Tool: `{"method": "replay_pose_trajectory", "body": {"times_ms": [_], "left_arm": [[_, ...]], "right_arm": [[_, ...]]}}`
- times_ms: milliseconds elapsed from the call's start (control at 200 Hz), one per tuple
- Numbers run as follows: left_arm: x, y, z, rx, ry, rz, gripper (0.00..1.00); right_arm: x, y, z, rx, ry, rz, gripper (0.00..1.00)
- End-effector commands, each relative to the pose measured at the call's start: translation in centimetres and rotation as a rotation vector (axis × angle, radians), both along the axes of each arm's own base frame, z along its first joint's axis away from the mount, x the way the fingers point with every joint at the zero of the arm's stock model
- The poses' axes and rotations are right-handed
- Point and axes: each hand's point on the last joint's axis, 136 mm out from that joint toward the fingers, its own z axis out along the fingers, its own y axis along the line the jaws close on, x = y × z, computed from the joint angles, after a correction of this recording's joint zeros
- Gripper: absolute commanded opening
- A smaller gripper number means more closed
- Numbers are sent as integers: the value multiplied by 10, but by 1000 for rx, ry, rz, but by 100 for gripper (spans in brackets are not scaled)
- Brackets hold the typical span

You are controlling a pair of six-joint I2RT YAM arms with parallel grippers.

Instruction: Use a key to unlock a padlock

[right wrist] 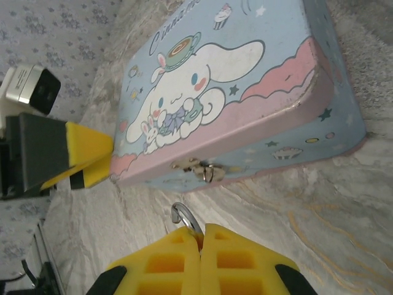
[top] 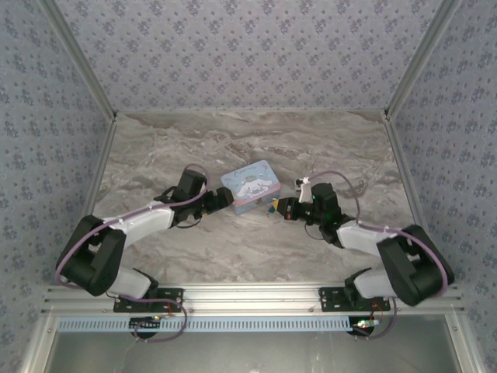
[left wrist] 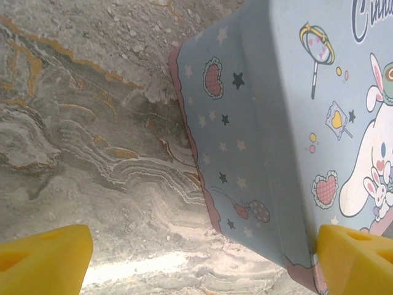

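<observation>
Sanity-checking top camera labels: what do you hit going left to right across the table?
left arm → left gripper → cartoon tin → right gripper, shut on a silvery loop → right arm
</observation>
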Motion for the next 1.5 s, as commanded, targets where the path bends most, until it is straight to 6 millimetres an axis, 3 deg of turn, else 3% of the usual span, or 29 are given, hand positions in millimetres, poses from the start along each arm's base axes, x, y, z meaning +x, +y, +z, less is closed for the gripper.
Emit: {"method": "replay_pose_trajectory", "body": {"times_ms": [0,240,585,759,914,1049,1494], "left_arm": [[3,16,-12,80,43,17,93],[20,20,-11,85,38,15,93],[53,25,-5,76,13,30,93],[61,29,37,71,-147,43,99],[50,43,78,85,-252,55,99],[32,52,99,75,-303,57,99],[-31,107,110,159,-365,171,99]], "right_arm": [[-15,-14,-6,-123,30,19,3],[-44,-21,3,-198,75,76,3],[-84,-24,-1,-363,199,165,3],[-95,-25,-8,-436,258,193,2],[-98,-18,-20,-463,304,229,2],[-96,-11,-31,-494,342,259,2],[-75,10,-60,-528,395,301,2]]}}
